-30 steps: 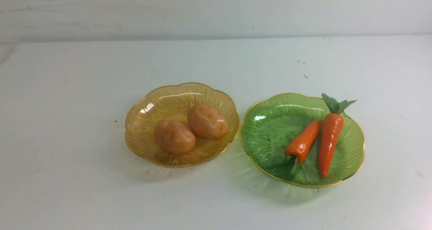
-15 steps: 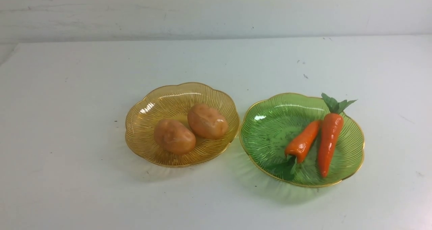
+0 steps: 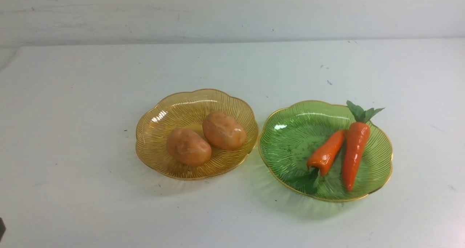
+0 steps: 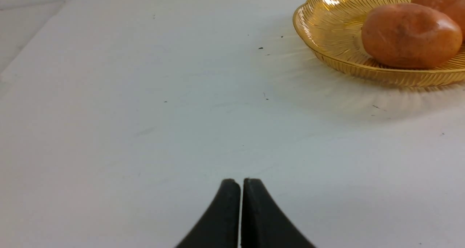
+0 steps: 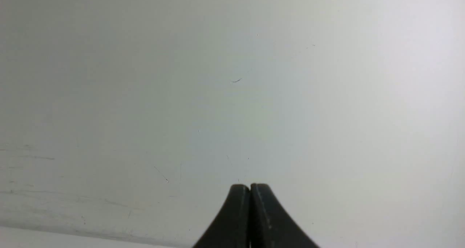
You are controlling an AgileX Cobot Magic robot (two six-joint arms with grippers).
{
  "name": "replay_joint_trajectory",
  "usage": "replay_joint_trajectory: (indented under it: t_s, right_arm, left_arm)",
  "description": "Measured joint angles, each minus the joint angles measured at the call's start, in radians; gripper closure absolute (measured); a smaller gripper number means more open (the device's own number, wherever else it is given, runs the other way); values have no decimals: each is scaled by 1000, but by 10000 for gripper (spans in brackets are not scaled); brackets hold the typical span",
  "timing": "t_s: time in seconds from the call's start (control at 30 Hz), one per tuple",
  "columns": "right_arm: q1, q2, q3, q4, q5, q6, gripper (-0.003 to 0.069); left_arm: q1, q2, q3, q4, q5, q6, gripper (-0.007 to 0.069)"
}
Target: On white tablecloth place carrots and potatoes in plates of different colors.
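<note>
Two tan potatoes [image 3: 189,147] [image 3: 223,130] lie side by side in the amber plate [image 3: 160,121] at the middle left of the white tablecloth [image 3: 72,139]. The green plate [image 3: 287,139] to its right holds two orange carrots, a short one [image 3: 326,152] and a longer one [image 3: 354,148]. My left gripper [image 4: 241,181] is shut and empty, low over bare cloth, short of the amber plate [image 4: 327,26] and the nearer potato [image 4: 410,35]. My right gripper [image 5: 250,186] is shut and empty, facing the pale wall. A dark sliver [image 3: 1,229] at the front view's left edge may be the left arm.
The two plates almost touch at their rims. A pale wall [image 3: 232,11] rises behind the table's far edge. Small dark specks [image 3: 328,82] dot the cloth.
The amber plate and its potatoes sit where they did before. A dark sliver has come into the front view's lower left edge. The carrots and green plate have not moved.
</note>
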Motion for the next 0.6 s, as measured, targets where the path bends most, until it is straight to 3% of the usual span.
replay_joint_trajectory:
  t_s: [0.37,0.53,0.6]
  right_arm:
    - [0,0,4,0,20,-1,674]
    - [-9,0,84,0,40,-2,674]
    - [-54,0,181,-5,51,-5,674]
  left_arm:
    - [0,0,0,0,1,0,627]
    - [0,0,0,-2,1,0,627]
    - [0,0,0,-2,1,0,627]
